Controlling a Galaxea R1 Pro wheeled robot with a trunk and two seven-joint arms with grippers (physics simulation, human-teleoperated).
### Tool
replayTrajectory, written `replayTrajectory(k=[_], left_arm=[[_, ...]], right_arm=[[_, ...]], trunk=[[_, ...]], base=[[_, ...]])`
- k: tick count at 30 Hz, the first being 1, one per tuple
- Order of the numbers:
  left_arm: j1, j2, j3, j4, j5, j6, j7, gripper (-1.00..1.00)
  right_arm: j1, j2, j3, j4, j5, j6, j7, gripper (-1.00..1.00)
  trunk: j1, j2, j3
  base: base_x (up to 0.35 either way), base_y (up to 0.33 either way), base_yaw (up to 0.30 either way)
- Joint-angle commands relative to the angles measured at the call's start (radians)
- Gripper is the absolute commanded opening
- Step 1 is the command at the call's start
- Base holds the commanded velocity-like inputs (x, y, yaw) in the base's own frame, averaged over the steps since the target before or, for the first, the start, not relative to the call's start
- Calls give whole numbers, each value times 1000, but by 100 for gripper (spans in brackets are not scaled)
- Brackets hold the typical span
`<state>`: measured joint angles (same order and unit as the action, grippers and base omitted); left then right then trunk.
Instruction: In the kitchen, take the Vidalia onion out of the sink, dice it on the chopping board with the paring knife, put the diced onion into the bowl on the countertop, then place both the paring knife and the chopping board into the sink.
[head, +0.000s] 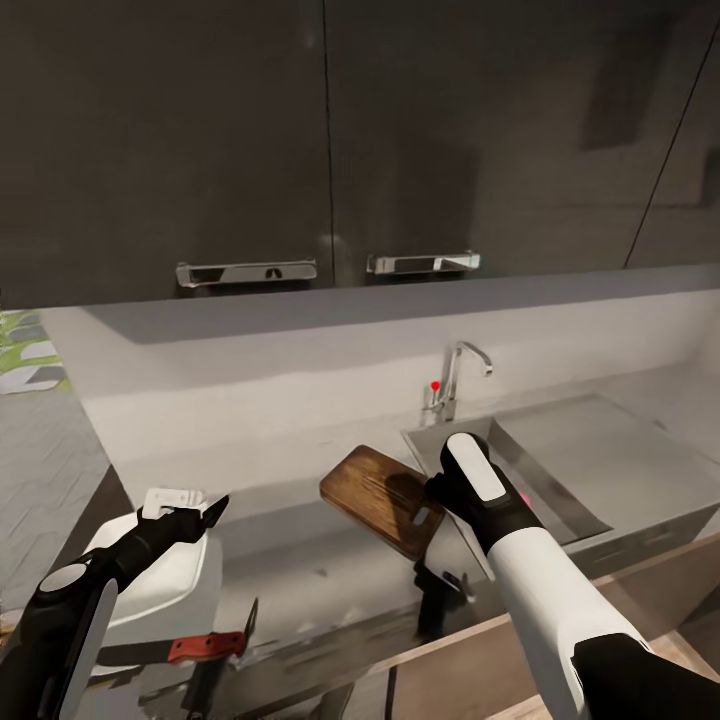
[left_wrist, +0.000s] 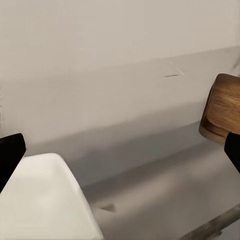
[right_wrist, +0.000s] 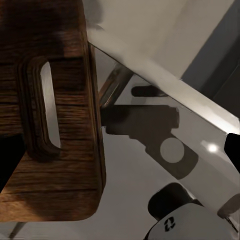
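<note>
At the sink's edge, the right gripper is open over the chopping board by its slotted end. The left gripper is spread over the bowl.

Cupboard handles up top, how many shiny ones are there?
2. One silver handle is on the dark upper cupboard at the left; the other handle is just to its right, above the faucet. More may be out of view.

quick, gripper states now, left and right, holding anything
left gripper: open, empty, over the bowl.
right gripper: open, empty, over the chopping board, at its handle-slot end by the sink.
</note>
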<state>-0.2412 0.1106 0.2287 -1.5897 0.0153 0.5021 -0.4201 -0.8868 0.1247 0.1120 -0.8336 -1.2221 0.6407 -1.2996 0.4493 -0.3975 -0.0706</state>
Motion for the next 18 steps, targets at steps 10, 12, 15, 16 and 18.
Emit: replayTrajectory(k=[10,12,15,16,18], left_arm=[[-1,0,1,-1,2,7,-5,100],[-1,0,1,-1,2,7,-5,100],[-1,0,1,-1,2,7,-5,100],[-1,0,1,-1,2,7,-5,100],[-1,0,1,-1,2,7,-5,100]], right_arm=[[-1,0,2,-1,-5,10,-8,100],[-1,0,2,-1,-5,10,-8,100],[-1,0,2,-1,-5,10,-8,100],[-1,0,2,-1,-5,10,-8,100],[-1,0,2,-1,-5,10,-8,100]], trunk=[[1,-3,-10],[1,-3,-13],[1,-3,-16],[1,-3,-17],[1,-3,-18]], base=[[0,0,33],[0,0,2],[0,0,0],[0,0,0],[0,0,0]])
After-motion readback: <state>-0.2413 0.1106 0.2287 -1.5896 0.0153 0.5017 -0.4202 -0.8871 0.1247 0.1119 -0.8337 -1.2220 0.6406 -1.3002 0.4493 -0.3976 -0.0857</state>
